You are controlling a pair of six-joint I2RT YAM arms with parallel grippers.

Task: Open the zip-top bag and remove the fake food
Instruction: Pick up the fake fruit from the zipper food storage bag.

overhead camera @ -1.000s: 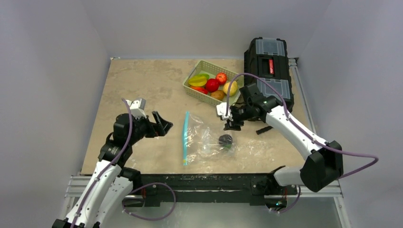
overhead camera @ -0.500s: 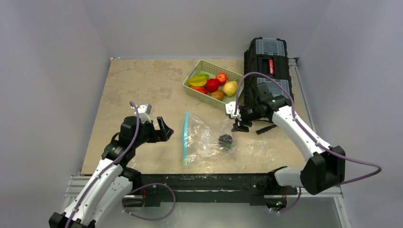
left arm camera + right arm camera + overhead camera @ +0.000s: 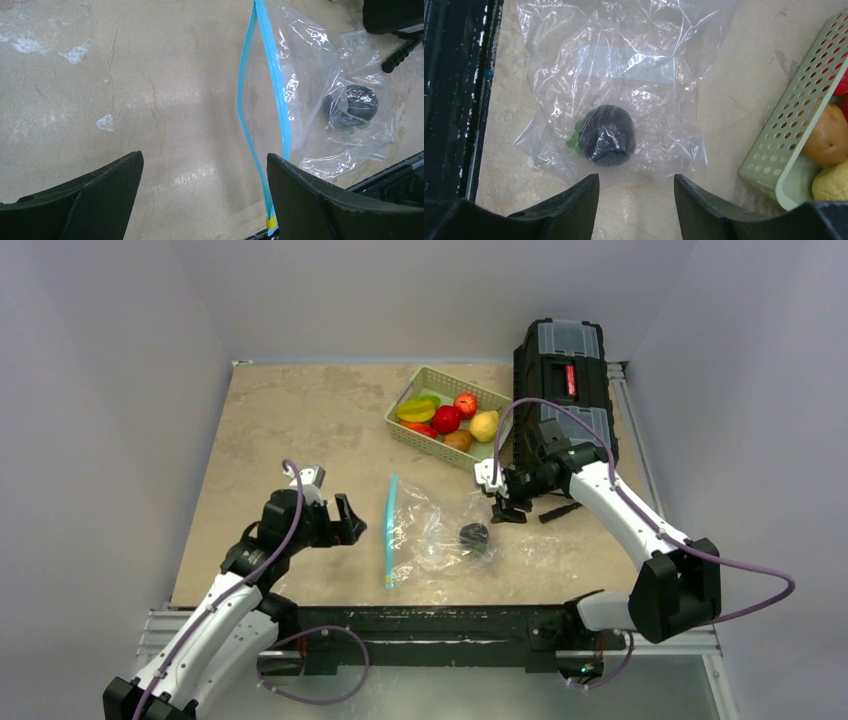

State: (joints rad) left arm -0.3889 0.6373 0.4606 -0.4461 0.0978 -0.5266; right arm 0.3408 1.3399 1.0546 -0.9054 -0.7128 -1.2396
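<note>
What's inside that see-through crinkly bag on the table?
Inside the bag sits one dark purple fake fruit with a bit of green leaf. Nothing else shows in there. The shiny crinkles blur its shape, and its underside is hidden.

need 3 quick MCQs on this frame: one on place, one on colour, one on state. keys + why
1. Where is the dark purple fruit?
A) inside the zip-top bag
B) loose beside it
C) held up in the air

2. What colour is the bag's zip strip?
A) red
B) black
C) teal-blue

3. What state is the left gripper in?
A) shut on the bag
B) open, holding nothing
C) shut on a fruit

Key: 1 A, the fruit shows through the clear crinkled plastic. 2 C, a teal-blue line runs along one bag edge. 3 B, its jaws stand wide apart with nothing between them.
</note>
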